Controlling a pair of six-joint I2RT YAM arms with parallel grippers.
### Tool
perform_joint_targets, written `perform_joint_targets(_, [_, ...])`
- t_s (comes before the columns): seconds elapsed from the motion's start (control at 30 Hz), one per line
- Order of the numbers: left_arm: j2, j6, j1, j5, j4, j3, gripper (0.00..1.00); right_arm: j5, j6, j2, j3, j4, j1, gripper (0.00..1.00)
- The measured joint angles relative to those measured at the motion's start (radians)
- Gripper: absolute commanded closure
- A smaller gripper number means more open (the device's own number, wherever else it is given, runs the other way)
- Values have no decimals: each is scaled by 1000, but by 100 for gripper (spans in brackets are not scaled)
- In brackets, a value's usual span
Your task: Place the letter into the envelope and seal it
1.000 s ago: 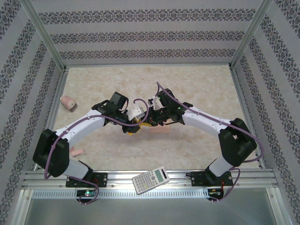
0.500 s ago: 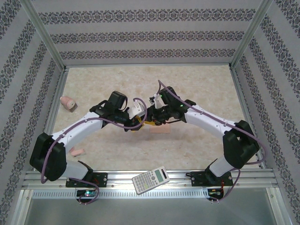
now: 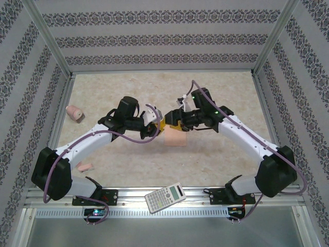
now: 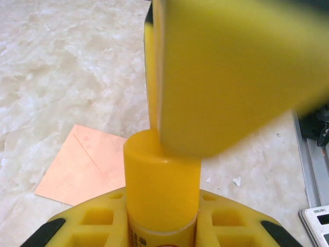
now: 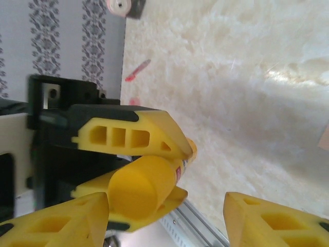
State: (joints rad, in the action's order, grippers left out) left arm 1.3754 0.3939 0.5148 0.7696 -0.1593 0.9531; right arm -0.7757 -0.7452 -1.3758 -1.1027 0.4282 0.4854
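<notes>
Left jaws: closed on a yellow cylinder [image 5: 146, 180], probably a glue stick, held above the surface [image 3: 216, 92].
Right jaws: part-open with the cylinder's free end between them, facing the left jaws. One finger [image 4: 231, 77] sits at the cylinder's free end, too blurred to tell whether it touches.
Envelope [image 3: 174, 139]: peach, lying flat near the middle of the surface, just below where the two sets of jaws meet. Its diagonal seams face up.
Calculator [image 3: 165, 197]: on the near rail, between the arm bases.
Pink object [image 3: 75, 113]: by the left wall, well apart from the envelope.
</notes>
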Motion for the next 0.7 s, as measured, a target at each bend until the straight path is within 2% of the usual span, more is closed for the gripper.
perform_joint_targets(0.17, [0, -14, -6, 9, 19, -1, 100, -11, 12, 47, 0, 17, -70, 39])
perform_joint_targets(0.43, [20, -72, -6, 5, 18, 2, 100, -26, 20, 56, 0, 37, -124, 39])
perform_joint_targets(0.7, [37, -197, -24, -65, -29, 66, 100, -27, 40, 61, 0, 48, -160, 39])
